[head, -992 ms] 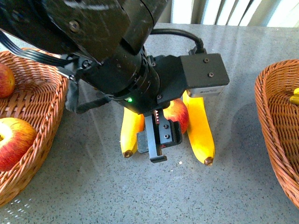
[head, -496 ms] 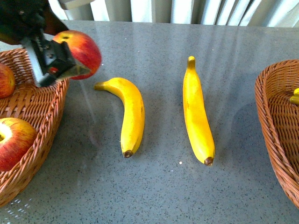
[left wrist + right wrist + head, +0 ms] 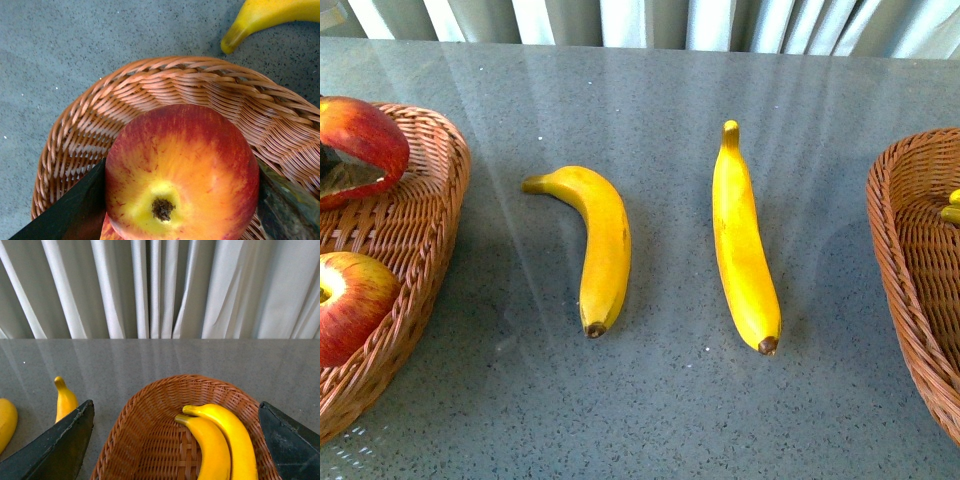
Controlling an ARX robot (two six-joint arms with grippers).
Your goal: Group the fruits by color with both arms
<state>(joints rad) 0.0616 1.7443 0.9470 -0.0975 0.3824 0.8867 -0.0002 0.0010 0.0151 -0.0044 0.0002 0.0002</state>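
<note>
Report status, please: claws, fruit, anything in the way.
Left claw shut on apple, over left basket. Right claw open, over right basket with two bananas inside. Curved banana and straight banana lie on table, nothing blocking them.

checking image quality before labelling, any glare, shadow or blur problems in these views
Front view: pale streaks of glare cross the grey speckled tabletop; the curved yellow banana casts only a soft shadow. Left wrist view: the red-and-yellow apple is sharp, the left gripper's fingers dark and featureless. Right wrist view: bright white curtain, right gripper's fingers nearly black.
</note>
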